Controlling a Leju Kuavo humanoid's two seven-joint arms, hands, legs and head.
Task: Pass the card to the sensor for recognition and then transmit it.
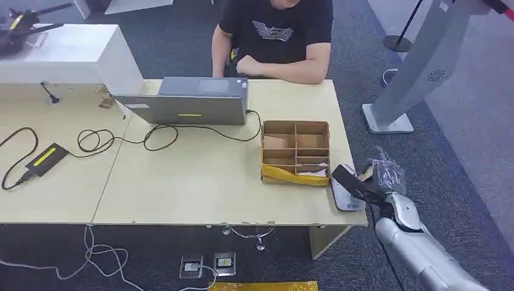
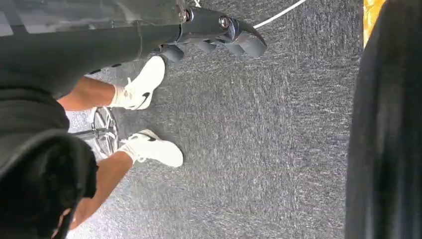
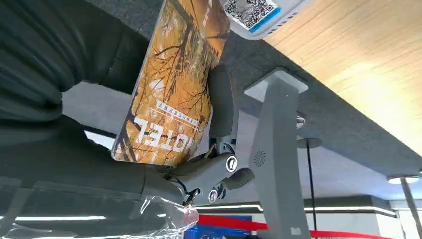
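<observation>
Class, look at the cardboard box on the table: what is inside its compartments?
The cardboard box is split into compartments by dividers. Yellow wrapping and something white lie in the front row. The back compartments look bare; their near corners are hidden by the dividers.

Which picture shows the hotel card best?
The right wrist view: the card is close up there, its tree picture and lettering readable, held in the right hand. The head view shows it in the right hand, but not readably. The left wrist view faces the floor.

You had the box (image 1: 295, 151) on the table (image 1: 182, 188), right of the laptop (image 1: 188, 101); the sensor (image 1: 347, 195) lay just right of the box.
</observation>
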